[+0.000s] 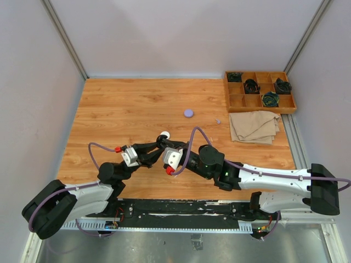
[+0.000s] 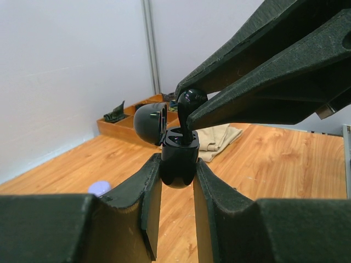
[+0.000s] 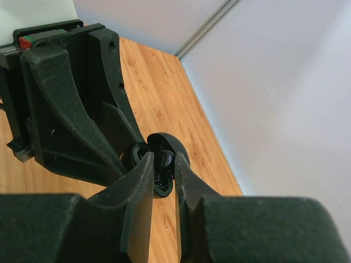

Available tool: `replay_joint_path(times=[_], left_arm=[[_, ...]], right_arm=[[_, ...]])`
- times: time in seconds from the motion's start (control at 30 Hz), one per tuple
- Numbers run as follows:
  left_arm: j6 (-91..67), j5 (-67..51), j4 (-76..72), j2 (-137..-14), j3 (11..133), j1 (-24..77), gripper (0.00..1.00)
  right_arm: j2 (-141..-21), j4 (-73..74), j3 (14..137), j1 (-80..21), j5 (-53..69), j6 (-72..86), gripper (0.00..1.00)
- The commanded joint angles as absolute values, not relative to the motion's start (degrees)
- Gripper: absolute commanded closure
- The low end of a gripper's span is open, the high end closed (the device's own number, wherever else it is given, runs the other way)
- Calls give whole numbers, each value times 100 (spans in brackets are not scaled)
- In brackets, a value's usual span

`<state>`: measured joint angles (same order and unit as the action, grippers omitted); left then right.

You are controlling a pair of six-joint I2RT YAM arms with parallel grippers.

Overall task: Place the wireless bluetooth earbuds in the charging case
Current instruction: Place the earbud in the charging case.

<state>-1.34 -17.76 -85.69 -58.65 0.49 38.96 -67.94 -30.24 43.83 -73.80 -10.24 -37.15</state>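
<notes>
The black earbud (image 2: pixel 189 104) is right on top of the black charging case (image 2: pixel 179 161). Its round head sticks up and its thin stem points down into a hole in the case. The lid (image 2: pixel 149 123) of the case is flipped open and leans off to one side.

The right gripper (image 3: pixel 163 161) comes at the case from the right, about level. Its two fingers are pressed together on the head of the earbud. The left gripper (image 2: pixel 178 170) comes at the case from the left, tilted a little upward. Its two fingers squeeze the round body of the case from both sides and hold it up off the table (image 1: pixel 120 109).

From above, the two grippers meet at the case, near the front middle of the table. A small white thing (image 1: pixel 164 135) sits on the wood just behind the case. I cannot tell what it is. A round lilac case (image 1: pixel 188 113) lies farther back from the black case, a bit to the right. A tiny lilac thing (image 1: pixel 218 121) lies to the right of that, too small to tell what it is.

A folded tan cloth (image 1: pixel 253 126) lies well off to the right of the black case. A wooden tray (image 1: pixel 258 110) with small boxes in it sits behind the cloth, in the far right corner. Some of its boxes have dark things inside.
</notes>
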Motion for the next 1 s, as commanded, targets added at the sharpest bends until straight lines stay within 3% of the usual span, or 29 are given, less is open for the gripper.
replay_joint_path(times=[0.0,0.97], left_arm=[[-138,-1574,-8921,-5772,-470,3872,100],[-114,-1553,-8943,-5775,-483,3876,100]], right_arm=[[-6784,-2922,4260,-7556,-1156,-3771,85],[-7050,-3439,4126,-7681,-1712,-2990,80]])
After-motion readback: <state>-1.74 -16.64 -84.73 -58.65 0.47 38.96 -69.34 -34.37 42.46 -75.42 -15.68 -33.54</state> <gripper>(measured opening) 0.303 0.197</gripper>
